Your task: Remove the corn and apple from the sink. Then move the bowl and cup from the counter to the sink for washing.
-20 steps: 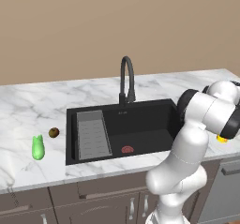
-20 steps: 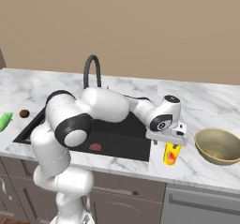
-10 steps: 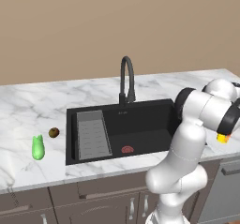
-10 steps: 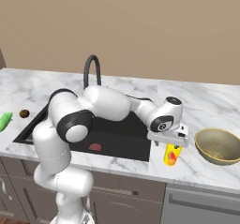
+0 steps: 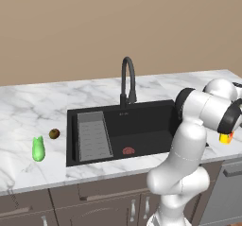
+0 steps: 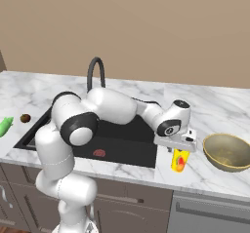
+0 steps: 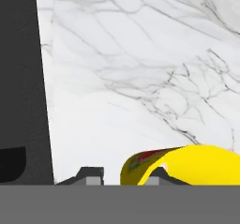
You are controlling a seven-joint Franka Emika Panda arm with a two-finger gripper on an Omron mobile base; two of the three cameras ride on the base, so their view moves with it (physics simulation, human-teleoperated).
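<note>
The yellow cup (image 6: 179, 161) with a red mark stands on the counter (image 6: 215, 178) just right of the sink (image 6: 112, 144). My gripper (image 6: 178, 148) points straight down onto it. In the hand view the cup's (image 7: 201, 164) wall sits between the two finger tips of my gripper (image 7: 123, 175), which is shut on it. A yellow corner of the cup (image 5: 225, 137) peeks out under the arm. The tan bowl (image 6: 227, 151) rests to the cup's right. The green corn (image 5: 38, 149) and the brownish apple (image 5: 54, 134) lie on the counter left of the sink (image 5: 146, 126).
A black arched faucet (image 5: 126, 78) rises behind the basin. A ribbed grey drain rack (image 5: 94, 135) fills the sink's left side, and a flat reddish item (image 5: 128, 151) lies on its floor. The arm spans the basin's right half.
The fingers have closed in on the cup's wall. The hand has settled slightly lower over the cup, which stands where it was.
</note>
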